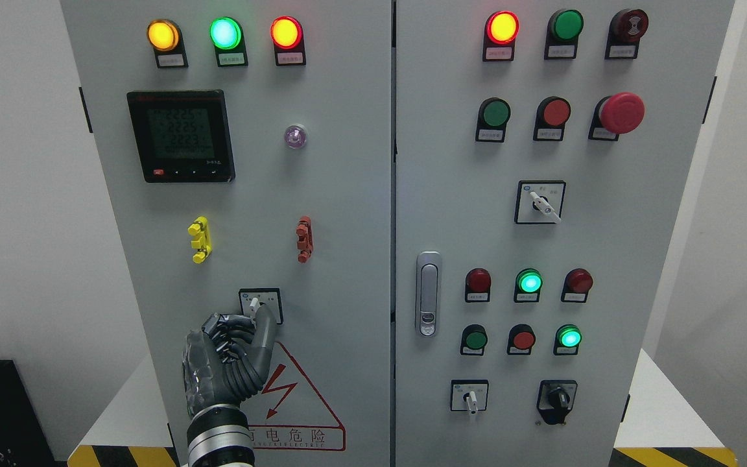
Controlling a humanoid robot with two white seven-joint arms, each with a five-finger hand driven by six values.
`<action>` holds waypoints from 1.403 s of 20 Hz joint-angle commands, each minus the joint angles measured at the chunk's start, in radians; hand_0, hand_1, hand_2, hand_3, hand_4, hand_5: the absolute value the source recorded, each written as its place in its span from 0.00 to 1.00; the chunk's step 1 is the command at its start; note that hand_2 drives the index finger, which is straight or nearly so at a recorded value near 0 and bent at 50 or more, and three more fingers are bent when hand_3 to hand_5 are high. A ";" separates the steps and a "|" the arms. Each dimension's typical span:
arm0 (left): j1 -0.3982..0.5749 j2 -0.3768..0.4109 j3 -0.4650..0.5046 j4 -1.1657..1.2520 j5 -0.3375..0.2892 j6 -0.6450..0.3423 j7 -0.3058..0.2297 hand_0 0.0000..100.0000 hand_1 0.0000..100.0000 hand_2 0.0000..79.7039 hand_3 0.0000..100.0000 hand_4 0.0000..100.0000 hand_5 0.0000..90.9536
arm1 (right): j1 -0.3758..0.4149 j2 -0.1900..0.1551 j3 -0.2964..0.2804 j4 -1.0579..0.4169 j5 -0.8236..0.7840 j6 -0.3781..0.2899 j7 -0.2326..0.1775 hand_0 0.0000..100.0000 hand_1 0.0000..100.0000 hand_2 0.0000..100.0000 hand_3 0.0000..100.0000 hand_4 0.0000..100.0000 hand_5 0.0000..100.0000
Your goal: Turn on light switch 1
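Observation:
A small rotary switch with a white lever knob sits in a black-framed plate on the lower part of the cabinet's left door. My left hand rises from the bottom edge and is pressed against it. Its dark fingers are curled, and the thumb lies along the knob's right side, pinching the lever's lower end against the forefinger. The lever's upper tip shows above the hand and points roughly straight up. My right arm does not show.
Above the switch are yellow and red clips, a digital meter and three lit lamps. A high-voltage warning triangle is beside my wrist. The right door carries a handle, buttons, lamps, and more rotary switches.

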 commanded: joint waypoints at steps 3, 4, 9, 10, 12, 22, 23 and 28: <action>-0.002 -0.002 -0.001 0.000 0.001 0.000 -0.006 0.61 0.57 0.78 0.82 0.93 0.93 | 0.000 0.000 0.000 0.000 -0.025 0.001 -0.001 0.00 0.00 0.00 0.00 0.00 0.00; -0.002 0.000 -0.001 0.000 0.001 0.000 -0.006 0.62 0.57 0.78 0.82 0.93 0.93 | 0.000 0.000 0.000 0.000 -0.025 0.001 -0.001 0.00 0.00 0.00 0.00 0.00 0.00; -0.002 -0.002 -0.002 0.000 0.002 -0.001 -0.006 0.66 0.58 0.78 0.82 0.93 0.94 | 0.000 0.000 0.000 0.000 -0.025 0.001 -0.001 0.00 0.00 0.00 0.00 0.00 0.00; -0.002 -0.002 -0.002 0.000 0.002 0.000 -0.006 0.67 0.58 0.78 0.82 0.93 0.94 | 0.000 0.000 0.000 0.000 -0.025 0.001 -0.001 0.00 0.00 0.00 0.00 0.00 0.00; -0.004 -0.002 -0.002 0.000 0.002 0.000 -0.006 0.68 0.58 0.78 0.82 0.93 0.94 | 0.000 0.000 0.000 0.000 -0.025 0.001 -0.001 0.00 0.00 0.00 0.00 0.00 0.00; -0.004 -0.002 -0.002 0.000 0.004 -0.001 -0.006 0.73 0.56 0.78 0.83 0.94 0.94 | 0.000 0.000 0.000 0.000 -0.025 0.001 -0.001 0.00 0.00 0.00 0.00 0.00 0.00; -0.004 -0.002 -0.002 0.000 0.004 -0.001 -0.006 0.74 0.56 0.78 0.83 0.94 0.94 | 0.000 0.000 0.000 0.000 -0.025 0.001 -0.001 0.00 0.00 0.00 0.00 0.00 0.00; -0.004 -0.002 -0.002 0.000 0.005 -0.001 -0.006 0.77 0.55 0.78 0.84 0.94 0.94 | 0.000 0.000 0.000 0.000 -0.025 0.001 -0.001 0.00 0.00 0.00 0.00 0.00 0.00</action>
